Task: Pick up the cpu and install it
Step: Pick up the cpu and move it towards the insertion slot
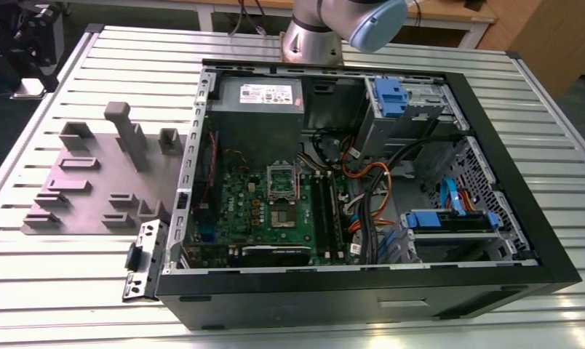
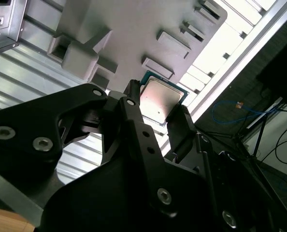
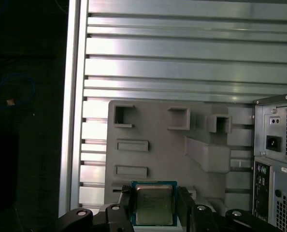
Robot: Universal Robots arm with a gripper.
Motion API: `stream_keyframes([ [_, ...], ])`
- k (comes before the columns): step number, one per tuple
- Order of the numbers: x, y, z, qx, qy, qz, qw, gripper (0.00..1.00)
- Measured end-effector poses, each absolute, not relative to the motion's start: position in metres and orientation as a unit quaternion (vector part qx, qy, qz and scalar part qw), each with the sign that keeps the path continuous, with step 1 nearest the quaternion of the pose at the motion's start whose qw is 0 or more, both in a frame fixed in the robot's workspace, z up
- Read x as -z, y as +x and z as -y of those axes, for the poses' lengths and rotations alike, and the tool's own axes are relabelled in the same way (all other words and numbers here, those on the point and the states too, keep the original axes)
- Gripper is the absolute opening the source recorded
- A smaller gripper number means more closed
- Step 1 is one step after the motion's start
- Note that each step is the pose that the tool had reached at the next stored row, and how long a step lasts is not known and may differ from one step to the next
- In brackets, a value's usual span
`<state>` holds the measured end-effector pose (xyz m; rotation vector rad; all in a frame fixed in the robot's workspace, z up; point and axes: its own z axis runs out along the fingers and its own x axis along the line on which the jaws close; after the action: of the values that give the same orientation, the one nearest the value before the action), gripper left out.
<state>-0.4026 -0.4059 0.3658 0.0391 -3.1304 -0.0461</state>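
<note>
Between its two fingers, your gripper (image 3: 154,209) is clasping the cpu (image 3: 154,199), hanging above the grey tray (image 3: 158,145) beside the computer case (image 1: 351,291); pickup is looking done, while the socket (image 1: 281,179) at the exterior view's centre is seemingly sitting empty, so installing is remaining

No text that I can read from here. In the exterior view a white label (image 1: 263,93) sits on the grey power supply box (image 1: 254,123) inside the open computer case (image 1: 370,291), carrying dark print (too small for me to make out). In both wrist views the cpu (image 3: 154,204) (image 2: 159,101) shows a pale silvery metal top, and I can read no marking on it either.
</note>
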Motion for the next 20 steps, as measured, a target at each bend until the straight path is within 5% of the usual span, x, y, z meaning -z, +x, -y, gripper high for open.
stream_keyframes([
  [20,-0.3658,-0.3920,0.4058,0.015,0.012,1.000,0.009,0.47],
])
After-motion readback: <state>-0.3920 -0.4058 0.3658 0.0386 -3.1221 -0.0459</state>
